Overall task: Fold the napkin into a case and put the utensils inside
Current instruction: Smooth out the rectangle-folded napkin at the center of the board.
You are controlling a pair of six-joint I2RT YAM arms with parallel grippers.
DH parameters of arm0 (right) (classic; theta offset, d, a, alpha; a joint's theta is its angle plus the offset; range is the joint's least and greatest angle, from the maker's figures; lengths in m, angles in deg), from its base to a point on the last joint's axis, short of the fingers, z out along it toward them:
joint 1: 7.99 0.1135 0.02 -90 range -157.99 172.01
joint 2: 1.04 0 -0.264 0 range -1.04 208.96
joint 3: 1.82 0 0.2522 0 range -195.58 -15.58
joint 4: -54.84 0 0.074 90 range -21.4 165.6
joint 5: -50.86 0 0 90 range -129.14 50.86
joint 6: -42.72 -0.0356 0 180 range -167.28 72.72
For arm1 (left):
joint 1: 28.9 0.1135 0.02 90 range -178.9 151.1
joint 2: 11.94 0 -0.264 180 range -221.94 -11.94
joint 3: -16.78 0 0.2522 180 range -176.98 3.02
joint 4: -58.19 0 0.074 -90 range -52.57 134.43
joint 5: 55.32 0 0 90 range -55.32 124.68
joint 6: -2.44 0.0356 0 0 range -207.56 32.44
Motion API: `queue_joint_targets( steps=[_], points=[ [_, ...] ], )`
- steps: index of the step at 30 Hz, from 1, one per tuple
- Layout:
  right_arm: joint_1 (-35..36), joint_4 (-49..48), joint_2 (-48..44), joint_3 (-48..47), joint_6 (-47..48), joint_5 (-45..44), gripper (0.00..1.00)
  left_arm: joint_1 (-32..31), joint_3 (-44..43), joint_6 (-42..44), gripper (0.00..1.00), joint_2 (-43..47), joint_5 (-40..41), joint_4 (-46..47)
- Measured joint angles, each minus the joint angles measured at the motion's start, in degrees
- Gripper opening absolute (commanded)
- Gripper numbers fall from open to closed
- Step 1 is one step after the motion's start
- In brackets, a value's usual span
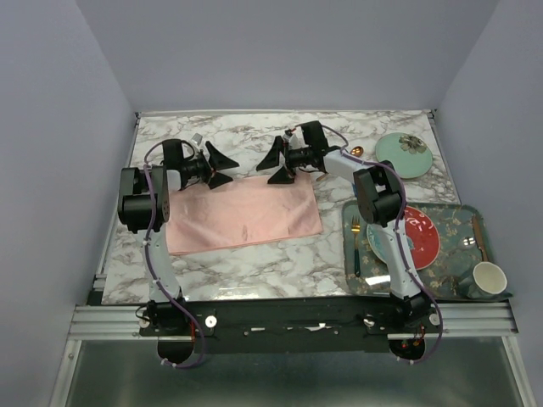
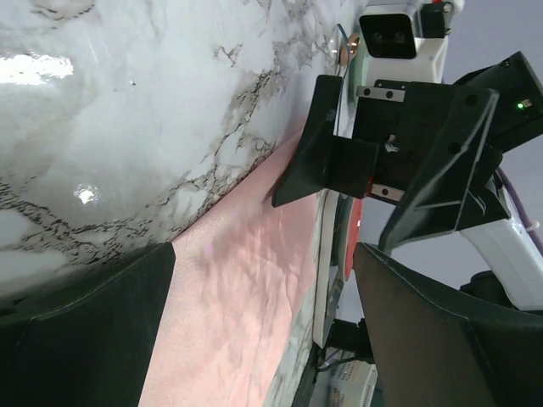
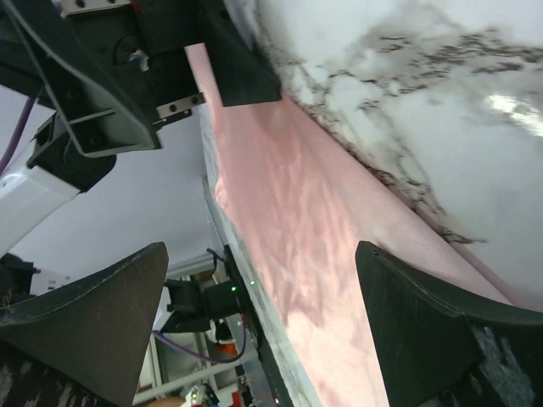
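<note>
**Both grippers wide open over the far edge of the folded cloth**

The shiny salmon-pink satin napkin (image 1: pixel 244 219) lies flat on the white, grey-veined marble table (image 1: pixel 254 267) as a wide rectangle, smooth but for faint creases. Its far long edge runs just under the two sets of fingertips, and the rest spreads to the near side of them.

The left gripper (image 1: pixel 226 167) and the right gripper (image 1: pixel 271 165) point at each other across a short gap. Each has its jaws spread wide and grips nothing. The wrist views show bare marble on the far side of the fingers and pink cloth between them.

Out past the right gripper sits a round mint-green plate (image 1: pixel 404 155). On its near right is a teal patterned tray (image 1: pixel 462 216) holding a red plate (image 1: pixel 424 233), a gold-headed fork with a teal handle (image 1: pixel 356 246) and a white cup (image 1: pixel 489 278). Open marble lies between the cloth and the table's near edge. Any lettering is too small to read.
</note>
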Motion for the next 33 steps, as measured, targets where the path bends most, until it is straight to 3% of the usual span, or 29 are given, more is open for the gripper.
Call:
queue_joint_targets(
  steps=[17,33],
  points=[
    [-0.7,2.3,-1.0,2.4,-1.4,-6.0,1.00,6.1,0.0,6.0,0.99,-0.2,-5.5,-3.4],
    [-0.7,2.6,-1.0,2.4,-2.6,-6.5,1.00,16.6,-4.5,31.9,0.99,1.5,-9.8,-32.4]
  ],
)
